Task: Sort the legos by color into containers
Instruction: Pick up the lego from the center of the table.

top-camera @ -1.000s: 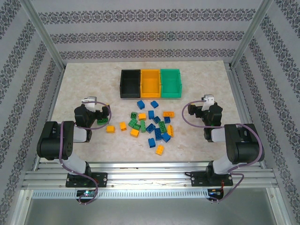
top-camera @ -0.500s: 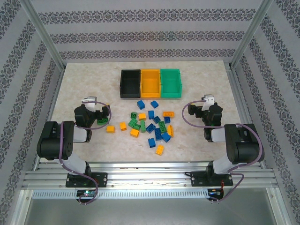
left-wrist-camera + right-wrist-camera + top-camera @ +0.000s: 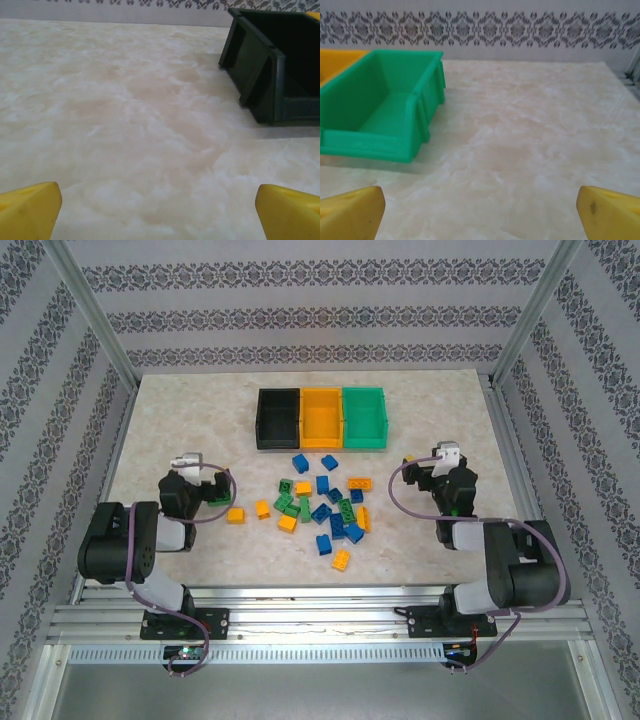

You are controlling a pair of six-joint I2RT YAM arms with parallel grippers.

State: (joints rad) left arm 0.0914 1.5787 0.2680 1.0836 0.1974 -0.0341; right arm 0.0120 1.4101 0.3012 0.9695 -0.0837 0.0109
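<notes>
Several blue, green and yellow-orange legos (image 3: 320,505) lie scattered mid-table, in front of the bins. The black bin (image 3: 278,418), yellow-orange bin (image 3: 321,417) and green bin (image 3: 364,417) stand side by side at the back. My left gripper (image 3: 205,483) sits left of the pile, open, yellow fingertips (image 3: 30,207) wide apart over bare table, with the black bin (image 3: 270,65) ahead to the right. My right gripper (image 3: 425,472) sits right of the pile, also open and holding nothing (image 3: 480,210), with the green bin (image 3: 375,115) ahead to the left.
One orange brick (image 3: 236,514) lies apart from the pile, close to the left gripper. Metal frame posts (image 3: 520,330) and patterned walls enclose the marble table (image 3: 170,410). Bare table stretches between each gripper and the bins.
The left gripper has drawn back slightly toward the near edge. The right arm's elbow has shifted a little to the right. The legos and bins have not moved.
</notes>
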